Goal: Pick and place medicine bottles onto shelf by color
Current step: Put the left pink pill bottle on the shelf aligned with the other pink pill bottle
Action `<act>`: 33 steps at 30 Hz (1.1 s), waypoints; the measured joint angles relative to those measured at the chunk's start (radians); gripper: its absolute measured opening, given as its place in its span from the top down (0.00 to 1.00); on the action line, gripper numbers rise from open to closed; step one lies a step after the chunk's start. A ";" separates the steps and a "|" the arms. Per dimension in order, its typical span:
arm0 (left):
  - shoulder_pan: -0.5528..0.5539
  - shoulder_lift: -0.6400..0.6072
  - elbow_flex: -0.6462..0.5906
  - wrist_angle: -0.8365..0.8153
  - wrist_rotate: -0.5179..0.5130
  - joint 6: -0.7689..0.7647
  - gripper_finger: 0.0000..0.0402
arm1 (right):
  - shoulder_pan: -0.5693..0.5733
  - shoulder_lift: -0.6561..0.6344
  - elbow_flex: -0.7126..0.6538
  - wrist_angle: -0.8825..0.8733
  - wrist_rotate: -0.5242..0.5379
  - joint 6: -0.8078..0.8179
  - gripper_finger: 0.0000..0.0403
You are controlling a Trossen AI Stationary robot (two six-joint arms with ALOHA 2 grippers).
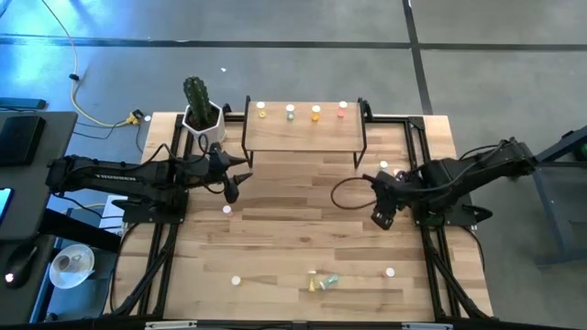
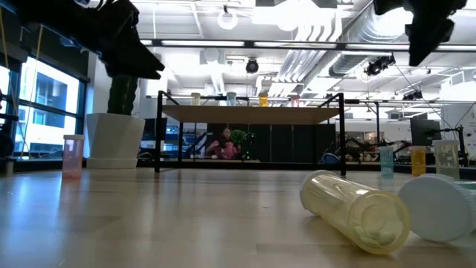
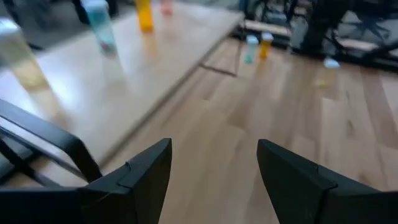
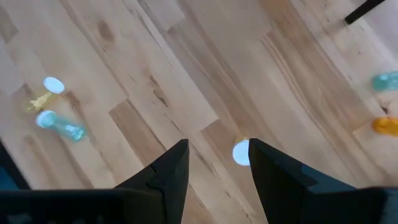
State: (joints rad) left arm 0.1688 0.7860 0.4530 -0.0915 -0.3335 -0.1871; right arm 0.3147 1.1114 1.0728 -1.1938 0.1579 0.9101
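We are seeing four bottles [image 1: 302, 111] standing along the shelf [image 1: 303, 133], others scattered on the surface [image 1: 293, 229]. The left tool [image 1: 232, 192] is hovering wide and empty beside the shelf; the right tool [image 1: 381, 218] (part-open, empty) is hanging over a white-capped bottle [image 4: 241, 154].

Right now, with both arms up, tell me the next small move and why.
Probably bring the left gripper back and down: its fingers are apart and empty, and a pink bottle stands on the table near them. The right gripper, part-open over the table, can wait.
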 joint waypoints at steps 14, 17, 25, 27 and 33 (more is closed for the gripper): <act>-0.185 -0.013 0.091 -0.426 -0.017 -0.277 0.43 | 0.121 0.001 -0.062 0.065 0.172 0.055 0.61; -0.239 -0.013 0.105 -0.507 -0.017 -0.329 0.43 | 0.121 0.001 -0.062 0.069 0.192 0.055 0.61; -0.383 -0.012 0.112 -0.751 -0.017 -0.567 0.43 | 0.121 0.001 -0.062 0.097 0.213 0.053 0.61; -0.426 -0.012 0.112 -0.778 -0.018 -0.624 0.43 | 0.121 0.001 -0.062 0.102 0.213 0.052 0.61; -0.559 0.001 0.112 -0.793 -0.036 -0.760 0.43 | 0.121 0.001 -0.062 0.105 0.213 0.051 0.61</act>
State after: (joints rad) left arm -0.3905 0.7870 0.5648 -0.8842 -0.3699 -0.9470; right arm 0.4355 1.1126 1.0111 -1.0892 0.3710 0.9607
